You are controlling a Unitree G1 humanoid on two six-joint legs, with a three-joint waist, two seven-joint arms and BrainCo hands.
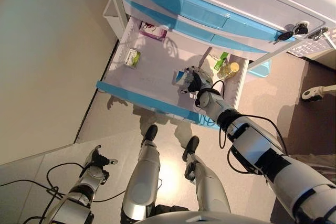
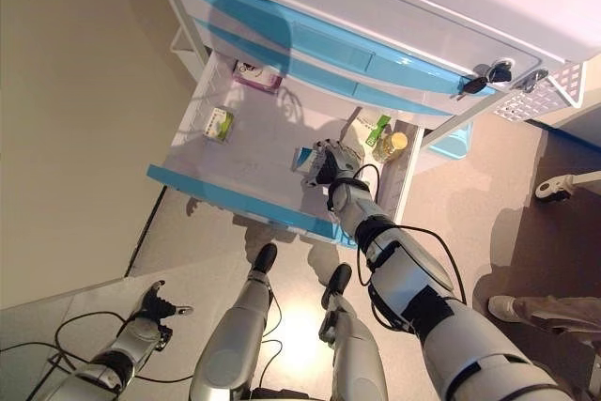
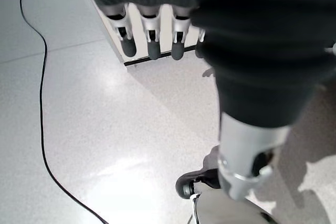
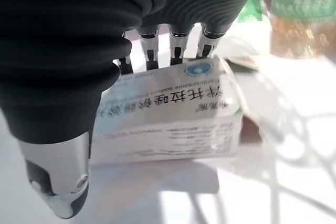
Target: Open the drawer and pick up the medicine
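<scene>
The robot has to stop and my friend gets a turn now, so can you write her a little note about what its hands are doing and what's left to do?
Right hand: reached into the open drawer, fingers open around a white and blue medicine box, thumb on the near side. The box is not gripped yet; I cannot tell if it has left the drawer floor.
Left hand: idle, low beside the robot over the floor, fingers relaxed, holding nothing.
Also in the drawer: a green box, a pink box, a yellow bottle.
Done: drawer pulled out, medicine reached.
Left: grip the box and lift it clear of the drawer.
</scene>
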